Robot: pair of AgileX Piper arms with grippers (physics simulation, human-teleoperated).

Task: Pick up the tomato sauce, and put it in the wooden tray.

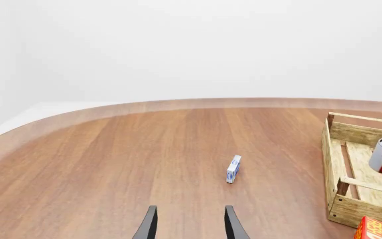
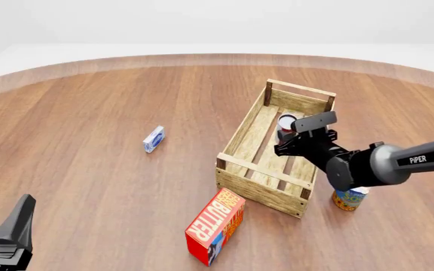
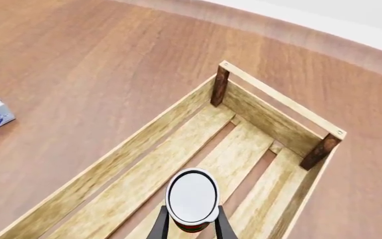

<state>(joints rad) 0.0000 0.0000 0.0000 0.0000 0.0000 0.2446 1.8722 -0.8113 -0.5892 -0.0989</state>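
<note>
right gripper (image 3: 191,230) clamped on tomato sauce (image 3: 192,198) | can hung upright over wooden tray (image 3: 270,119) slats, inside its walls, apparently for release | left gripper (image 1: 189,224) parted, empty, well apart from tray

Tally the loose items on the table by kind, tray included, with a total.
Cans: 2, the tomato sauce held in the right gripper over the tray, and a blue-and-yellow can
Boxes: 2, the butter box and a small blue-white box
Crates: 1, the wooden tray
Total: 5
</note>
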